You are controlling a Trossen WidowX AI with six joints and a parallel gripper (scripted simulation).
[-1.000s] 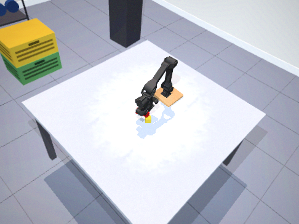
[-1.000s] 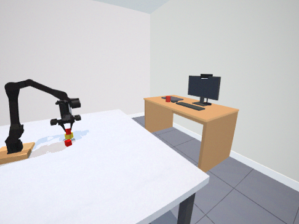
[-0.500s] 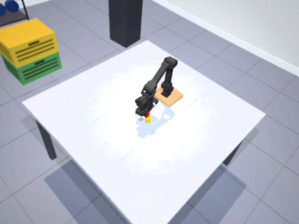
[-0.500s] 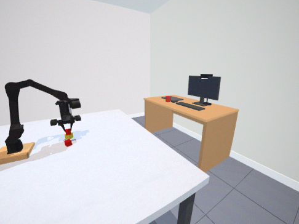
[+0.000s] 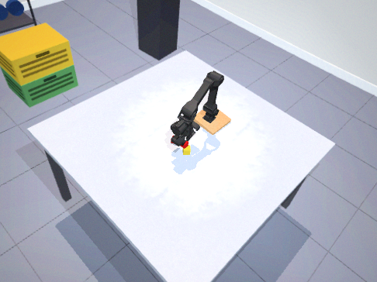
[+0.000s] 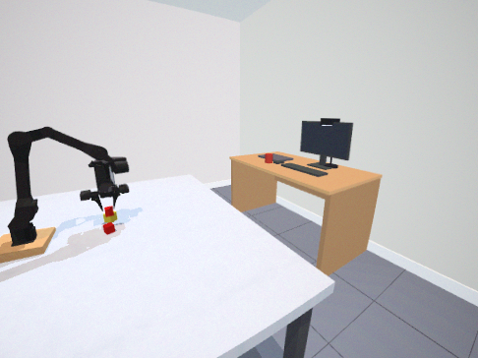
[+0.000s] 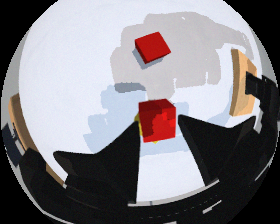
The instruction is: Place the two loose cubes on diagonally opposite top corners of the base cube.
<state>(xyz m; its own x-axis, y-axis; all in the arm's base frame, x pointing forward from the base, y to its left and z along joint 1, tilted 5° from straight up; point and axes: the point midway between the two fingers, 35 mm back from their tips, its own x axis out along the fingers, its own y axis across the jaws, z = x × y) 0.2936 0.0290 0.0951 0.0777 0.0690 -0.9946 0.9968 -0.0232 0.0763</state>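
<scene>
The yellow base cube (image 5: 187, 150) (image 6: 112, 217) stands on the table, mostly hidden under a red cube in the wrist view. That red cube (image 5: 185, 145) (image 6: 108, 211) (image 7: 157, 122) sits on top of it and looks level; its exact offset over the base corner is hard to tell. My gripper (image 6: 108, 207) (image 7: 159, 122) is open around this red cube, with the fingertips just clear of its sides. The other red cube (image 6: 109, 228) (image 7: 153, 47) lies on the table a short way from the base cube. It is mostly hidden behind the gripper in the top view.
The arm's wooden base board (image 5: 214, 128) (image 6: 46, 242) is on the white table (image 5: 217, 243) (image 6: 197, 279). A desk (image 6: 344, 182) with a monitor (image 6: 327, 139) stands beyond the table. Yellow and green crates and a dark pillar (image 5: 158, 22) stand on the floor.
</scene>
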